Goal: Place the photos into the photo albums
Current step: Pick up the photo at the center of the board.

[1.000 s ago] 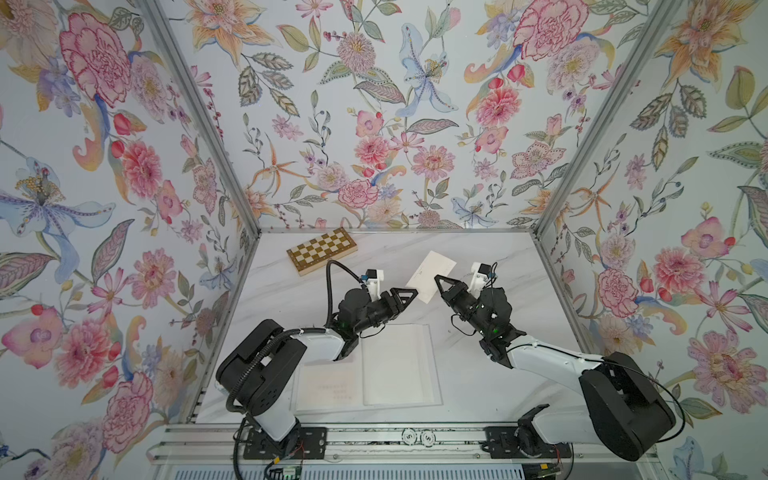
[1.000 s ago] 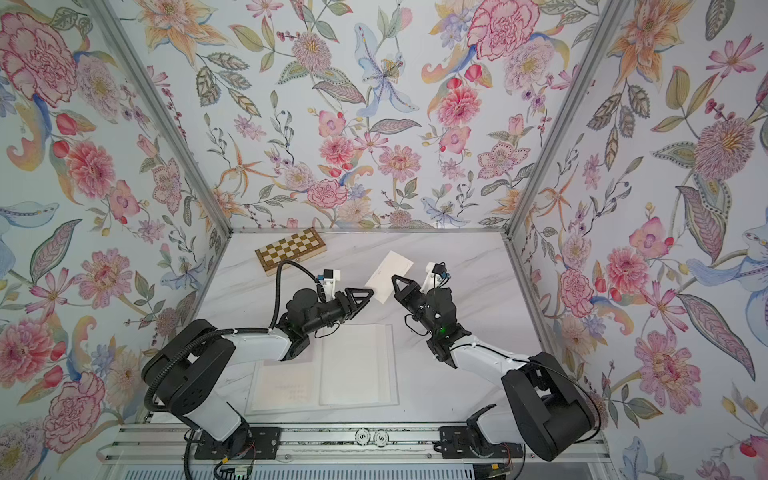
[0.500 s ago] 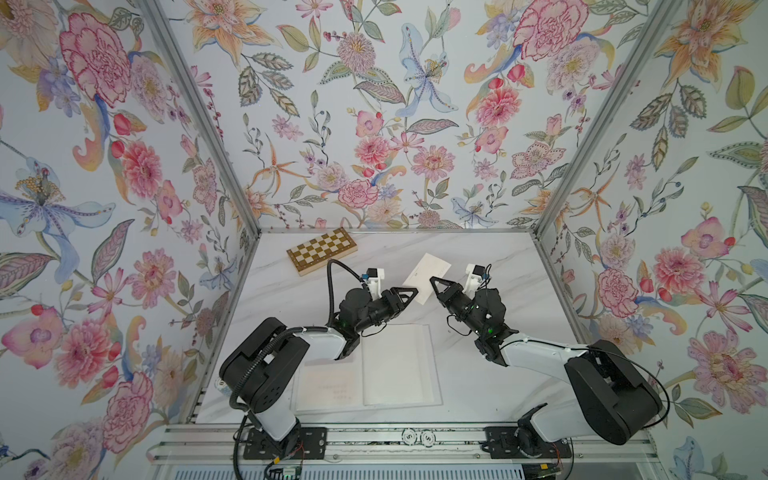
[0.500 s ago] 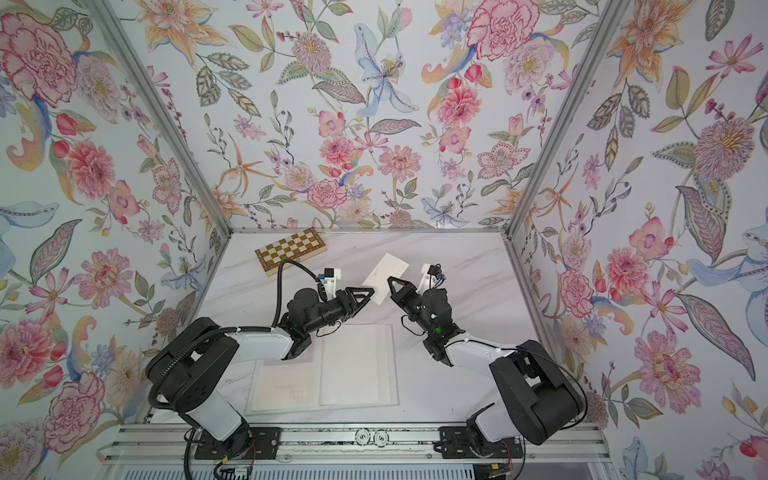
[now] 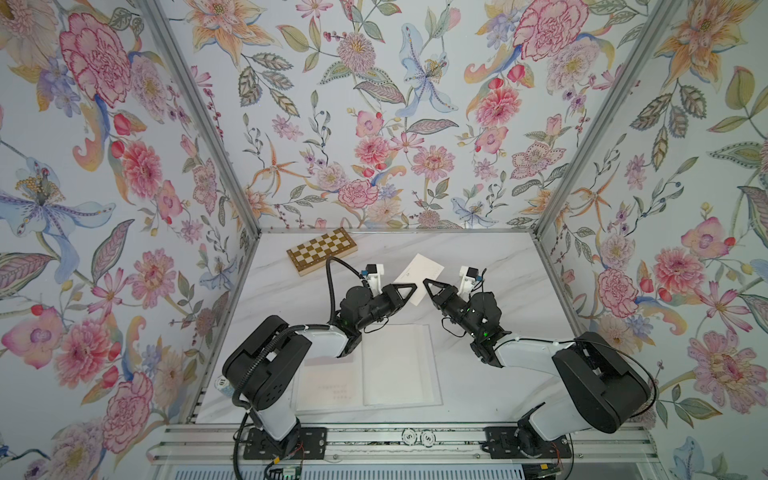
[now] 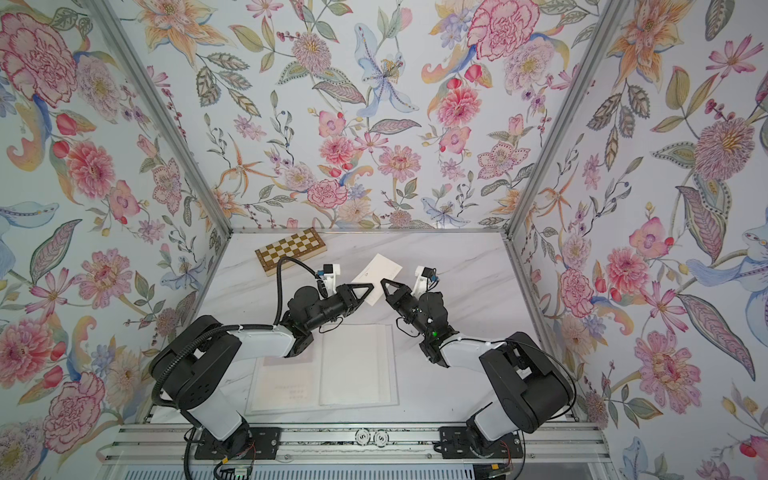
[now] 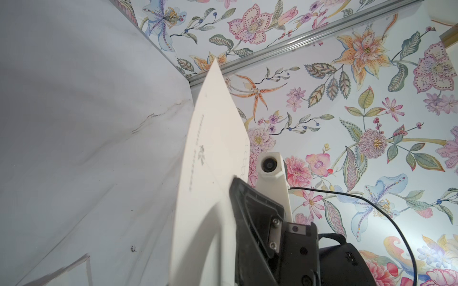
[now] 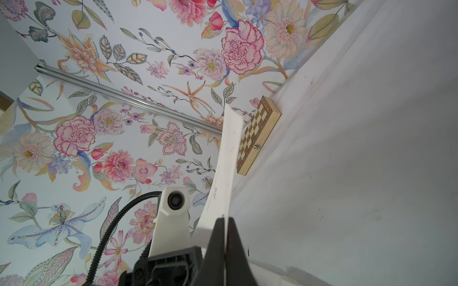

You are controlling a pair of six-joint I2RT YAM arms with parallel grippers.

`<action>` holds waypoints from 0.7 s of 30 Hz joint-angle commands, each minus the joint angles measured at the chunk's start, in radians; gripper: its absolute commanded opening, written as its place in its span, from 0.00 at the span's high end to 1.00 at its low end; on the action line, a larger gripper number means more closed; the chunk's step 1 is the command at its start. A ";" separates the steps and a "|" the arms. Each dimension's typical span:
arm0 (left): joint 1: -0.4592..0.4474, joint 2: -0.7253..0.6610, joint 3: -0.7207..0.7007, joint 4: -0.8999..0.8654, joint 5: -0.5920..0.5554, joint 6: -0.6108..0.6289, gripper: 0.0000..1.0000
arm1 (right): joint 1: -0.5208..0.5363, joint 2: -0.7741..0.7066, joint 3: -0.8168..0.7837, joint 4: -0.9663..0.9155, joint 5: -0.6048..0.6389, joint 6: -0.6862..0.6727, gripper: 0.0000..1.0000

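One cream photo (image 5: 420, 270) with faint dark print hangs in the air over the middle of the table, in both top views (image 6: 376, 270). My right gripper (image 8: 226, 222) is shut on its lower edge, and the card (image 8: 229, 158) rises bent from the jaws. My left gripper (image 5: 409, 289) faces the right gripper (image 5: 428, 284) tip to tip, and its tip overlaps the card's near corner. In the left wrist view the card (image 7: 213, 138) fills the middle and hides my own jaws. The photo album (image 5: 395, 365) lies open near the front edge with white pages.
A checkered wooden chessboard box (image 5: 322, 250) lies at the back left of the marble table, also in the right wrist view (image 8: 257, 138). Flowered walls close in three sides. The left arm reaches over the album's left page (image 6: 286, 386).
My right gripper has carried the photo a little to the left, toward the left gripper. The left gripper's tip now overlaps the card's corner.
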 commanded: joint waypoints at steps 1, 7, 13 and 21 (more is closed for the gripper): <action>-0.008 0.025 0.034 0.083 -0.035 -0.009 0.83 | 0.006 0.017 -0.020 0.047 -0.012 0.015 1.00; -0.006 0.015 0.044 0.072 -0.034 -0.004 1.00 | 0.005 0.015 -0.037 0.050 0.003 0.017 1.00; 0.012 -0.028 0.038 0.002 0.011 0.028 1.00 | -0.040 -0.016 -0.053 0.033 -0.041 -0.008 0.63; 0.116 -0.173 0.102 -0.501 0.275 0.315 1.00 | -0.311 -0.290 -0.057 -0.420 -0.233 -0.237 0.42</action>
